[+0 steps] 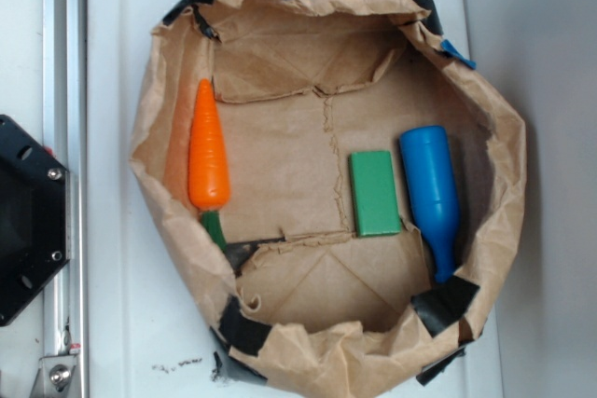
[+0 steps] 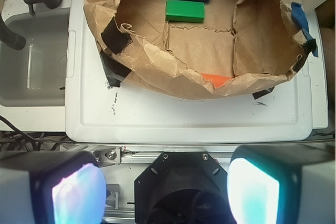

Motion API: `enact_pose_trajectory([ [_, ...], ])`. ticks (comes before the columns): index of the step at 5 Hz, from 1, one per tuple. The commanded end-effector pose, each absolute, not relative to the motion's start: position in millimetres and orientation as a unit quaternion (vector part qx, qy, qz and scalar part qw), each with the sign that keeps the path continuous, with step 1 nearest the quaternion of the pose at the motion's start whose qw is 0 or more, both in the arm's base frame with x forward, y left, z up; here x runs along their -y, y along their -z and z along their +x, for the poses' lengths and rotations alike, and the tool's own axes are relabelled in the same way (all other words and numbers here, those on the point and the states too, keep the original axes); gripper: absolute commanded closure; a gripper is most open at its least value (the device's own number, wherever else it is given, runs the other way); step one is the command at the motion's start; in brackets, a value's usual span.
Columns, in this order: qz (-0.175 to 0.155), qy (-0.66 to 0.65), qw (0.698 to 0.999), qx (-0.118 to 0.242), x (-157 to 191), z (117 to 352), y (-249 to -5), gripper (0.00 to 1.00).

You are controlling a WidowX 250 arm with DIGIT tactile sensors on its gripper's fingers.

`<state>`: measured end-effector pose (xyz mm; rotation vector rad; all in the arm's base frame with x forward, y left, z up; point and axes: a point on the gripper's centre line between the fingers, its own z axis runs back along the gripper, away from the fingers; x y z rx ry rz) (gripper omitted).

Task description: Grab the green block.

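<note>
Green block (image 1: pixel 375 193) beside blue bottle (image 1: pixel 433 195) | carrot-side clear | tool (image 2: pixel 165 192) released, outside bag (image 1: pixel 149 137)

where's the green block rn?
Exterior view: the green block lies flat on the paper bag floor, right of centre, just left of the blue bottle; the carrot is far left.

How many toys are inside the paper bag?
3. The orange carrot lies along one side. The green block lies flat near the middle, and the blue bottle lies right beside it by the opposite wall. The paper bag has folded walls that might hide something small.
</note>
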<state>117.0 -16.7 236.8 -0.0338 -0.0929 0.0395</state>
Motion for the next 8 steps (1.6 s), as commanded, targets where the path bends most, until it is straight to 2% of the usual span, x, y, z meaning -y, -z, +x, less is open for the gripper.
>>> enact_pose_trajectory([
  [1, -0.017, -0.020, 0.999, 0.046, 17, 117, -237, 0.00],
  [2, -0.001, 0.020, 0.998, 0.058, 21, 161, -226, 0.00],
  [3, 0.016, 0.048, 0.995, 0.081, 8, 211, -211, 0.00],
  [4, -0.015, 0.151, 0.986, 0.070, -1, 245, -195, 0.00],
  [5, -0.030, 0.272, 0.960, 0.061, -4, 258, -175, 0.00],
  [6, -0.085, 0.342, 0.932, 0.088, -11, 266, -177, 0.00],
  [8, -0.085, 0.342, 0.932, 0.088, -11, 266, -177, 0.00],
])
